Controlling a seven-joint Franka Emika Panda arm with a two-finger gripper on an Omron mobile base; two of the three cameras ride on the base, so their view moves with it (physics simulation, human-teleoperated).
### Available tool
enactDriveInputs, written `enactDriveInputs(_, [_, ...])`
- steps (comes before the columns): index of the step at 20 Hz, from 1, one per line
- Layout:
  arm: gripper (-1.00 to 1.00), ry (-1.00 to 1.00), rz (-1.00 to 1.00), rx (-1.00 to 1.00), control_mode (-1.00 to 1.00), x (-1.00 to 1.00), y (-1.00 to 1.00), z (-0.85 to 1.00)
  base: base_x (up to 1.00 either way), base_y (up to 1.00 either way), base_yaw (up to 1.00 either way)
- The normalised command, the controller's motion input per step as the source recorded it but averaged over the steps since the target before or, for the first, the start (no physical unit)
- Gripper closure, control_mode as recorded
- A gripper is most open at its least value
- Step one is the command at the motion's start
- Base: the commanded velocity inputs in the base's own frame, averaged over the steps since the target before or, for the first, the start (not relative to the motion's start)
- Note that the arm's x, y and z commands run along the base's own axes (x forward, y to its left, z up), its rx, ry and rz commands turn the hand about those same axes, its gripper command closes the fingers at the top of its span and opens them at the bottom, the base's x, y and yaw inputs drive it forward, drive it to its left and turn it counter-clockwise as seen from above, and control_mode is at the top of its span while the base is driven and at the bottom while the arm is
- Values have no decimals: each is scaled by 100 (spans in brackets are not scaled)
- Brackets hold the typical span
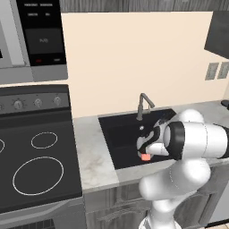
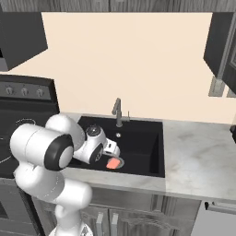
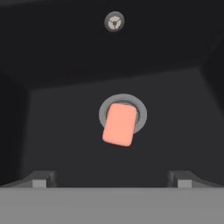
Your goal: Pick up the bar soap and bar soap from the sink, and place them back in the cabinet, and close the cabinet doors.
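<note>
— Where is your end effector (image 3: 112,178), and how do its fingers stand?

— It hangs inside the sink (image 1: 117,147), pointing down at the floor of the basin. My two fingertips (image 3: 40,178) stand wide apart with nothing between them.

— And the soap?

— One bar of soap (image 3: 119,124) lies on the sink floor just beyond my fingertips, tilted a little and covering most of the round drain (image 3: 139,113). From the base cameras it shows as an orange block just below my hand, near the front wall of the sink (image 2: 156,152). I can make out just this one bar.

— What else is around?

— The faucet (image 1: 143,105) rises at the sink's back edge. The tabletop (image 2: 198,156) runs to both sides, with the stovetop (image 1: 38,161) past its left end. A dark cabinet door (image 2: 220,41) hangs at the upper right.
</note>
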Motion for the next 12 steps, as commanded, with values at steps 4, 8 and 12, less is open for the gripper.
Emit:
enactDriveInputs(4, [-100,0,0,0,-100,17,-2,-26,0,0,0])
enactDriveInputs(8, [-100,0,0,0,-100,22,-1,-21,0,0,0])
enactDriveInputs(12, [-100,0,0,0,-100,23,-3,-19,0,0,0])
